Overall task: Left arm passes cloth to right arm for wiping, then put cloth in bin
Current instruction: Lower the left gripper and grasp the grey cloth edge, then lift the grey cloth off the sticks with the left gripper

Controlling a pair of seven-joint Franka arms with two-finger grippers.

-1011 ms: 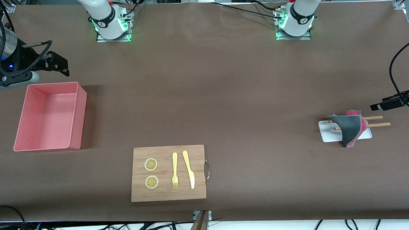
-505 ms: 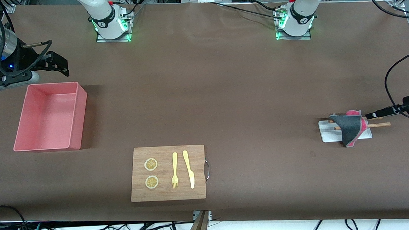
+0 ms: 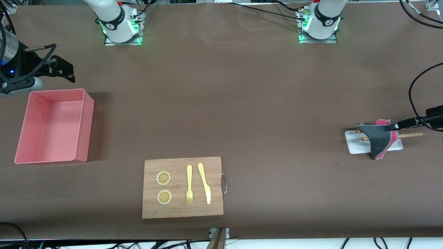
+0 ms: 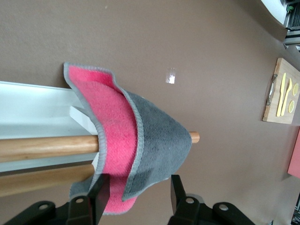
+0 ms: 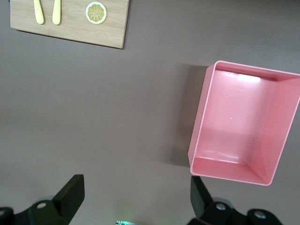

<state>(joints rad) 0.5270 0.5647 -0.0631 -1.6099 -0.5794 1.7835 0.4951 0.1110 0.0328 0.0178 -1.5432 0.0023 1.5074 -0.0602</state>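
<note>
Our left tool point(image 4: 137, 197) is closing just at the cloth point(image 3: 378, 138), its fingers straddling the edge, while the right tool point(image 5: 136, 194) waits open by the bin point(image 3: 83, 125).

The cloth point(image 3: 379, 138) lay draped over two chopsticks point(image 3: 409, 135) on a rest point(image 3: 355, 143) at the left arm's end of the table point(image 3: 243, 101). The bin point(image 3: 84, 125) sat at the right arm's end. Between them, nearer the front camera, a cutting board point(image 3: 182, 210) carried a fork point(image 3: 189, 184), a knife point(image 3: 204, 182) and two lemon slices point(image 3: 163, 178).
</note>
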